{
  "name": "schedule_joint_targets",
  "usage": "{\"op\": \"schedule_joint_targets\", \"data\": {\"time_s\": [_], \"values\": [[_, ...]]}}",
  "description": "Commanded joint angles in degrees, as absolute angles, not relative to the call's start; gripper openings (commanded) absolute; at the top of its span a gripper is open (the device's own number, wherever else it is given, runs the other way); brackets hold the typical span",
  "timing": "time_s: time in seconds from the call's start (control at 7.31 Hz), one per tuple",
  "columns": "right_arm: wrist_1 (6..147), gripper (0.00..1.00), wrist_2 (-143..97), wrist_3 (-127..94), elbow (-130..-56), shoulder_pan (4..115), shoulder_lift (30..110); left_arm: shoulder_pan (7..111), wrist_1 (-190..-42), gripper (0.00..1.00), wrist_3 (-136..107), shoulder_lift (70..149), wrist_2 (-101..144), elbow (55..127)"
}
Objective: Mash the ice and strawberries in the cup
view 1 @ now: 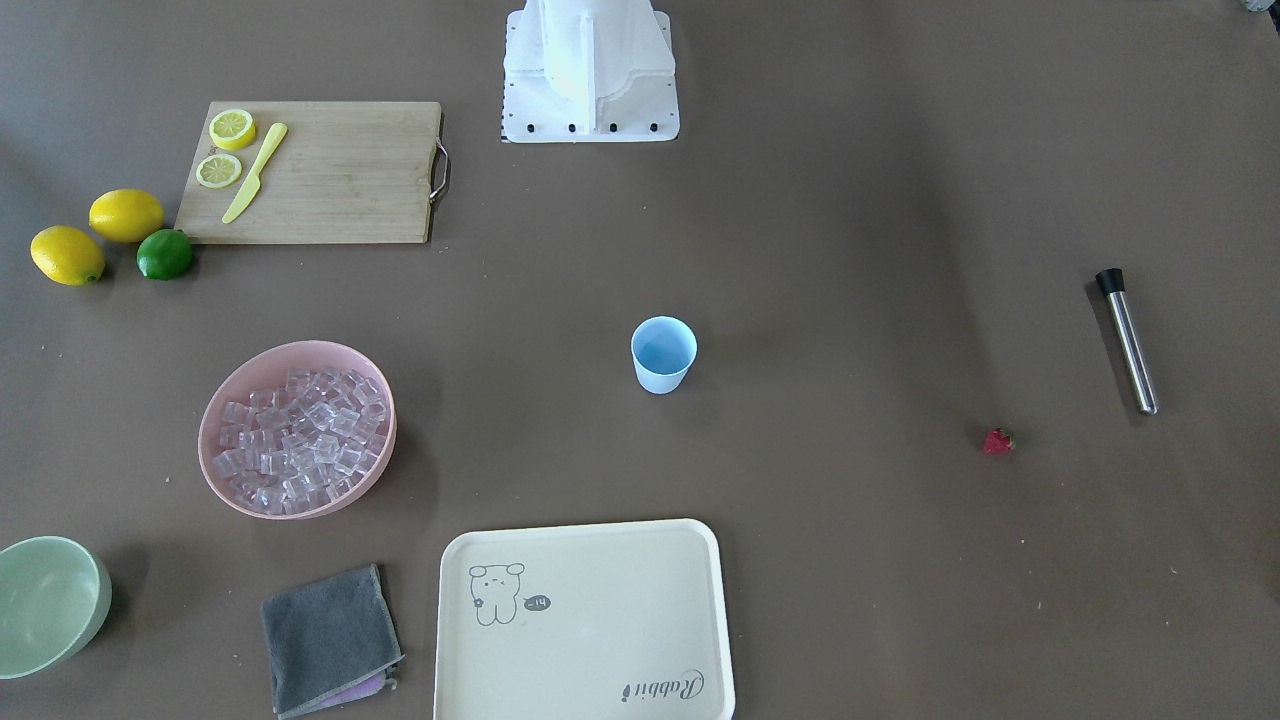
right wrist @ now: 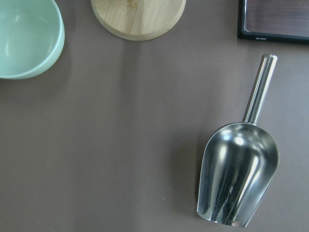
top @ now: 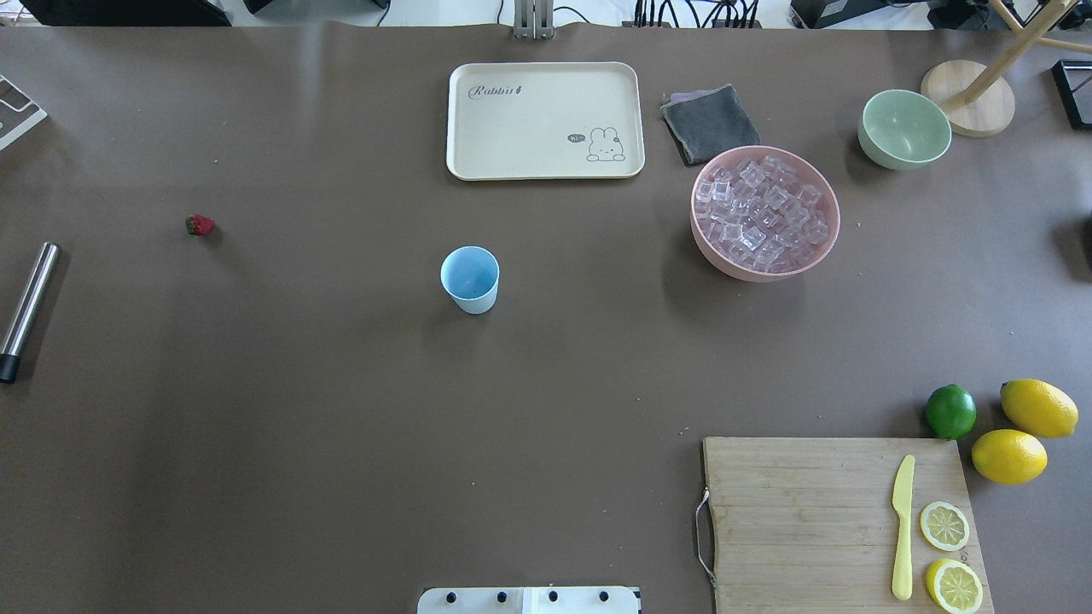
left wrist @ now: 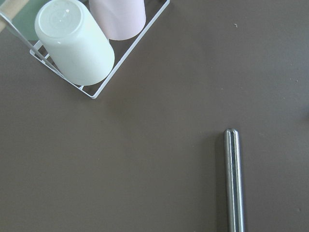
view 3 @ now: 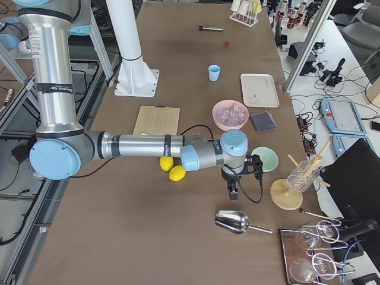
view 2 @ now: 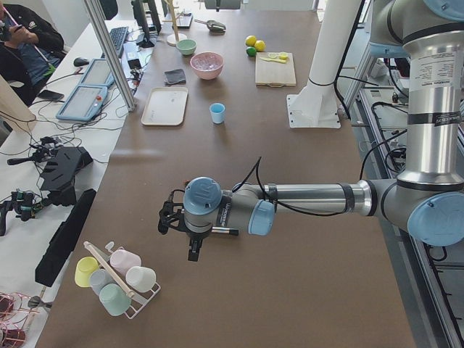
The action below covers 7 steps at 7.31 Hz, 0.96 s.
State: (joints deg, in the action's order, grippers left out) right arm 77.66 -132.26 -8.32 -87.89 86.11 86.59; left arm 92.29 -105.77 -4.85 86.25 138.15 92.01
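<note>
The light-blue cup [view 1: 663, 352] stands upright and empty at mid-table, and it also shows in the overhead view [top: 470, 279]. The ice [view 1: 298, 435] fills a pink bowl [top: 717, 256]. One small red strawberry [view 1: 997, 441] lies alone on the table towards the robot's left [top: 200, 225]. My left gripper [view 2: 164, 219] hovers beyond the table's left end, near a cup rack; I cannot tell whether it is open or shut. My right gripper [view 3: 259, 166] hovers past the pale green bowl [view 3: 264, 158]; I cannot tell its state either.
A steel rod with a black tip [view 1: 1128, 340] lies at the left end, under the left wrist [left wrist: 233, 179]. A metal scoop [right wrist: 239, 179] lies under the right wrist. A tray [top: 546, 119], grey cloth [top: 710, 124], cutting board [top: 810, 512], lemons and a lime [top: 950, 410] are on the table.
</note>
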Motion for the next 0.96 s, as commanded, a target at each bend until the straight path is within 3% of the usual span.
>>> {"op": "schedule_joint_targets", "data": {"time_s": [0.0,0.41,0.82], "values": [[77.52,1.00,-132.28,-8.00,-87.89,86.31,86.66,92.46,-109.31,0.99,-4.83,84.92,138.16,92.54],[77.17,1.00,-132.19,-7.91,-88.86,86.31,86.40,92.72,-109.68,0.99,-7.63,83.95,136.66,94.11],[77.08,1.00,-132.10,-8.35,-98.14,83.35,85.96,92.72,-110.21,0.99,-9.32,81.13,137.81,95.97]]}}
